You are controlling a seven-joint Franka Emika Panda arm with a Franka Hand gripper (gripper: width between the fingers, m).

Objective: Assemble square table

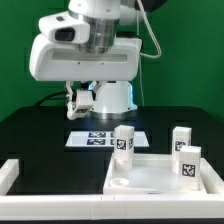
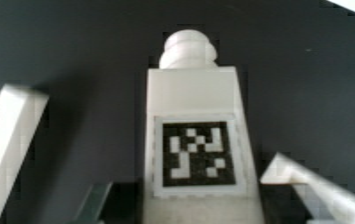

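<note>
Table leg, tagged, in gripper

Leg (image 2: 195, 120) is pinched between the gripper (image 1: 80, 101) fingers (image 2: 307, 178), raised behind the marker board (image 1: 96, 139); the square table top (image 1: 160, 175) lies apart. Exterior grip detail is apparently too small; finger edges are blurry.

place: robotics lab | cues: green backdrop (image 1: 30, 60), black table (image 1: 40, 140), tagged marker board (image 1: 105, 138)

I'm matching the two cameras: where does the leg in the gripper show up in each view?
Exterior view: the held leg hangs in the gripper, toward the exterior view's left, above and behind the marker board.
Wrist view: the held leg fills the middle, its tag facing the camera.
Shared landmark: the black table beneath it.
</note>
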